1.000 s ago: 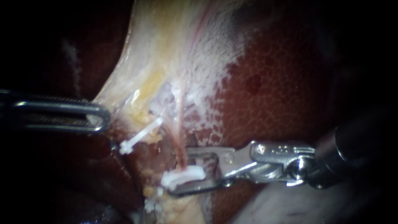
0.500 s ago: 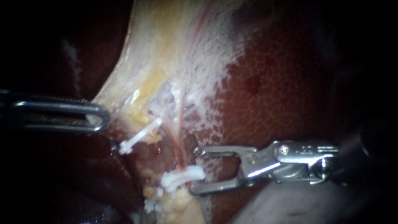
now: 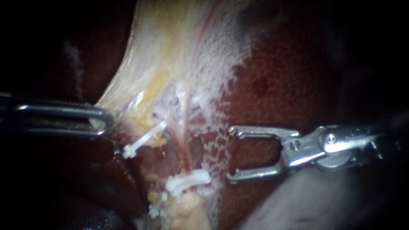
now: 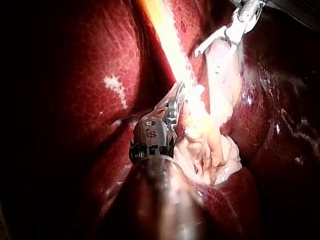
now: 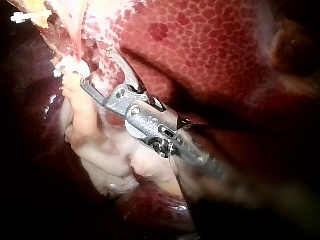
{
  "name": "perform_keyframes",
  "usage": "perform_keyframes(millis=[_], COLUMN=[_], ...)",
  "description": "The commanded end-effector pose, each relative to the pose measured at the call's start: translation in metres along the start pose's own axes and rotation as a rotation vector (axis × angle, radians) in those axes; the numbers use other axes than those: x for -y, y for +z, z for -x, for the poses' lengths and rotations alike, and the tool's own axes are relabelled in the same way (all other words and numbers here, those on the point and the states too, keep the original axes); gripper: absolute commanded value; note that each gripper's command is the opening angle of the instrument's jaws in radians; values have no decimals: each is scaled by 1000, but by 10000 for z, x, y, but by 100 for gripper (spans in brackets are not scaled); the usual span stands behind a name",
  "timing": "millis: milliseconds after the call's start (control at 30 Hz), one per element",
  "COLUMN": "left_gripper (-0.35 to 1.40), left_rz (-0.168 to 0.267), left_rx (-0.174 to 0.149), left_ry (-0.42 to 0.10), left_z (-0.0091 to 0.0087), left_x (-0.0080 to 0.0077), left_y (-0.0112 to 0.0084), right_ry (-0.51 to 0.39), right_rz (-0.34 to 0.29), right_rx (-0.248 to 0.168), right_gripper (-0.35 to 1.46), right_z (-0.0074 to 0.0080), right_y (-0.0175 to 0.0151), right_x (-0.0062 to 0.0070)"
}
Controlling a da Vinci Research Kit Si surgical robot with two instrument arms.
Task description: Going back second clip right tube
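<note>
The white clip (image 3: 187, 181) sits across the right tube (image 3: 184, 145). Your right instrument (image 3: 232, 153) hangs just beside it, jaws spread and empty. Your left instrument (image 3: 106, 121) clamps pale tissue (image 3: 128, 98). Next, I'd judge: back straight away from the clip.

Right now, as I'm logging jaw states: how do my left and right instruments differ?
The left instrument has its jaws shut on pale tissue; the right instrument has its jaws wide open, holding nothing. The left instrument lies at the tissue's edge; the right instrument hangs over the liver, apart from the clip. Both have metal jaws.
</note>
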Motion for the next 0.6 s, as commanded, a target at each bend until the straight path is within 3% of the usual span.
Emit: perform_keyframes(millis=[33, 600], left_gripper=[-35, -35], left_rz=[0, -7], left_rx=[0, -11], left_ry=[-4, -14], left_z=[0, -12], left_x=[0, -37], left_y=[0, 24], right_ry=[-12, -67], right_rz=[-1, -9], right_rx=[1, -1], right_gripper=[60, 60], right_z=[1, 6], right_y=[-1, -16], right_x=[0, 2])
